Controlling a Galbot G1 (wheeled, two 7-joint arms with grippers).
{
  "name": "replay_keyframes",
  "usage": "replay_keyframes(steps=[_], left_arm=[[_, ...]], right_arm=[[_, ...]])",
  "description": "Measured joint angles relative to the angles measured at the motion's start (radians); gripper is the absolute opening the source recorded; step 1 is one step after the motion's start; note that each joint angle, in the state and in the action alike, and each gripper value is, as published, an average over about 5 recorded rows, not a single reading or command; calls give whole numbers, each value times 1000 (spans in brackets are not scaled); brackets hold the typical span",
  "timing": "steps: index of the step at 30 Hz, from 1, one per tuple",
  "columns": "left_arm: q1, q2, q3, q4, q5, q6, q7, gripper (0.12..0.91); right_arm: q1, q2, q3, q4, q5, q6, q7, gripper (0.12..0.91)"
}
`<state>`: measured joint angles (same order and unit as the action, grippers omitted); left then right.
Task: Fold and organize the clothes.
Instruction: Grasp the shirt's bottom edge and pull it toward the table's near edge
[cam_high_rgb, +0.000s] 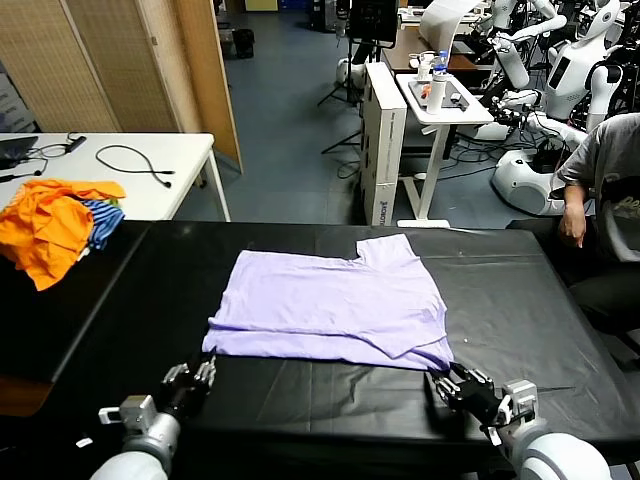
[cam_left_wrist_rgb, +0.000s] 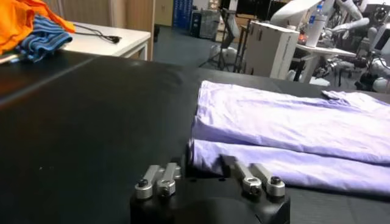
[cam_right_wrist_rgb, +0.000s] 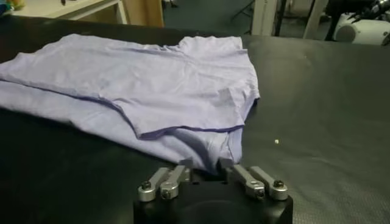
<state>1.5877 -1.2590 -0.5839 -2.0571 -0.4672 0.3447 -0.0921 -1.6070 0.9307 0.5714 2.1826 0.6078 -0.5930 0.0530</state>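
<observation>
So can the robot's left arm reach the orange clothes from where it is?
Probably not right now. The left gripper is closing on the lavender T-shirt at its near corner, and the orange clothes lie far off across the black table.

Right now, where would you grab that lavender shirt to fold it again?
By the two near corners of the lavender T-shirt, coming in low from the robot's side. It lies flat, partly folded, its long near edge facing the robot. The left claw and right claw are closing on those corners.

Left gripper (cam_high_rgb: 205, 372) closing at the near left corner of the T-shirt (cam_high_rgb: 330, 305), right gripper (cam_high_rgb: 447, 382) closing at its near right corner, both arms reaching low over the table's near edge
</observation>
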Motion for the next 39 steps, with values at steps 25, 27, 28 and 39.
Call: replay_keyframes(steps=[25,27,28,39], left_arm=[[212,57,-80,-125,73,51,-37,144],[230,52,-84,-133,74,51,-37,144],[237,49,-86,-137,74,52,-38,144],[285,30,-108,-194,60,98,-80,606]], right_arm=[[-160,-31,74,161,71,-143,65,139],[-169,-29,74,170,70,-144,67,161],[-174,-28,76,174,70,-144,67,179],[-263,-15,129,263,83,-144,73,810]])
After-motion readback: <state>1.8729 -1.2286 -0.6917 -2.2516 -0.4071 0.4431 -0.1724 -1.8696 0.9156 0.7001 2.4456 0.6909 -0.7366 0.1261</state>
